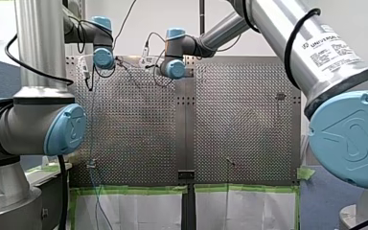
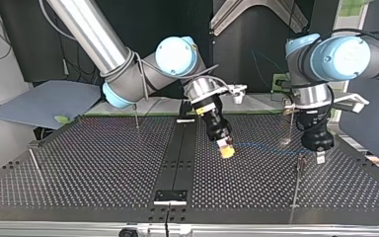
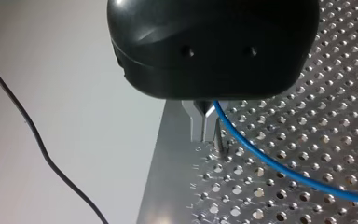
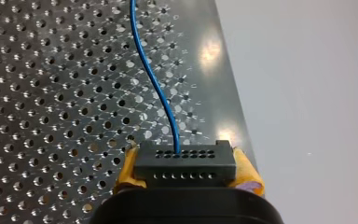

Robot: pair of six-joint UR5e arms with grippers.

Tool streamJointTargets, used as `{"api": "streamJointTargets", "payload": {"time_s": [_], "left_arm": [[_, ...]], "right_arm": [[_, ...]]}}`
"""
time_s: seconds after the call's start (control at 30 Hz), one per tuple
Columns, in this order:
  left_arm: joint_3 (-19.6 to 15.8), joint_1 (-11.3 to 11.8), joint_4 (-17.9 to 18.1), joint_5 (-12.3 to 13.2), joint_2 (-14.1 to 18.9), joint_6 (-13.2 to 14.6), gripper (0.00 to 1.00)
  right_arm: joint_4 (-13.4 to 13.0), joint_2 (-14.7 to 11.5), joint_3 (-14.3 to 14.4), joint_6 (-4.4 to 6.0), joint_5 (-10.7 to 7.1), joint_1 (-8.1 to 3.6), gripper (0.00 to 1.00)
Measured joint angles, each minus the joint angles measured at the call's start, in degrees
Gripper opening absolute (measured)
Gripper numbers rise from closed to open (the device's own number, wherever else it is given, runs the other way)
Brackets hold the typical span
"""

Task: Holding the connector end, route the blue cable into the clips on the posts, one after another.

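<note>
The connector (image 4: 185, 164) is a black block with two rows of small holes, clamped level between the yellow pads (image 4: 248, 173) of the right gripper (image 4: 186, 171). The thin blue cable (image 4: 154, 84) leaves its upper row near the middle and snakes ahead of that gripper over the perforated plate (image 4: 51, 93). Farther along, it comes out at the pinched metal fingers (image 3: 198, 127) of the left gripper (image 3: 204, 122) and sweeps away in a slack arc. A slim post (image 3: 220, 140) stands upright just beside those fingers. Whether the cable sits in its clip cannot be told.
</note>
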Motion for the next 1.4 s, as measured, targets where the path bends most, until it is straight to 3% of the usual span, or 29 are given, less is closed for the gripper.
{"api": "streamJointTargets", "payload": {"time_s": [1.4], "left_arm": [[4.62,3.98,-1.44,6.54,-4.62,-1.41,0.0]], "right_arm": [[-0.16,0.83,-2.02,0.0,-0.7,-1.23,0.0]]}}
